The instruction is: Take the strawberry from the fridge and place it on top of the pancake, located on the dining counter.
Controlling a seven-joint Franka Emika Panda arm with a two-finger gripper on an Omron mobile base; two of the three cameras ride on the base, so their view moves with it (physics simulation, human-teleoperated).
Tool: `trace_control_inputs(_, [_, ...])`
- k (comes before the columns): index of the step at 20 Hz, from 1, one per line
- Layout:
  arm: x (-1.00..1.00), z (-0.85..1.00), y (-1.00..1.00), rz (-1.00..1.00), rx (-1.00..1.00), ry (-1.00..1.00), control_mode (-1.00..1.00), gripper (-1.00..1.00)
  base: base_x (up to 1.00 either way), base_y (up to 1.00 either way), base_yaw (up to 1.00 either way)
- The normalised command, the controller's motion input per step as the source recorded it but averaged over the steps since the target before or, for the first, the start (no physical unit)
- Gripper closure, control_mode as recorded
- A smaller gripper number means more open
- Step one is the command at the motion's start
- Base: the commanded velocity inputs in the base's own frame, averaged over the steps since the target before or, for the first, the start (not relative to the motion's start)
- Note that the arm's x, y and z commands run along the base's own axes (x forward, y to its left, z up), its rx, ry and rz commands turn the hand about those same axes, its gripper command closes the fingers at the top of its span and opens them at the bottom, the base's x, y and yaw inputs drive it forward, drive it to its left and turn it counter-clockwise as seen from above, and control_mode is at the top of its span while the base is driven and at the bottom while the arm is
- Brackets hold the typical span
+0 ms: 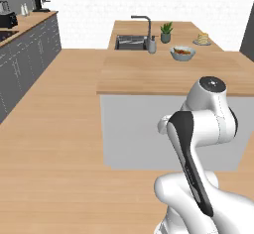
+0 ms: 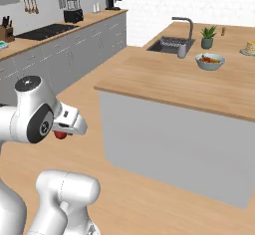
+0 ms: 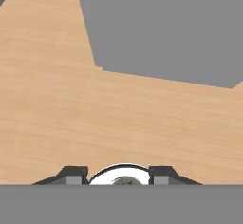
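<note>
The counter [image 1: 149, 74] has a matt light wooden top over smooth flat grey sides. The faucet [image 1: 145, 26] looks like dark brushed metal. The floor [image 3: 71, 109] shows pale wood grain. The strawberry [image 2: 61, 135] is glossy red.

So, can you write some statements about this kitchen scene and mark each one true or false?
1. The pancake sits on the dining counter. True.
2. The strawberry already lies on the pancake. False: it is at the gripper, low beside the arm, apart from the counter.
3. A bowl stands on the counter between the sink and the pancake. True.
4. The potted plant stands on the floor. False: it stands on the counter, next to the faucet.
5. The gripper hangs over the sink. False: in the hand view it looks at the wooden floor and the counter's grey side.
</note>
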Motion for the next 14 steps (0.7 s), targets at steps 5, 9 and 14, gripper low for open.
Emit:
trace_control_inputs(5, [0.0,0.0,0.0,0.0,0.0,0.0,1.0,1.0,0.04,-1.0,-0.41])
trace_control_inputs(9, [0.0,0.0,0.0,0.0,0.0,0.0,1.0,1.0,0.33,-1.0,-0.22])
trace_control_inputs(14, [0.0,0.0,0.0,0.0,0.0,0.0,1.0,1.0,0.15,-1.0,0.01])
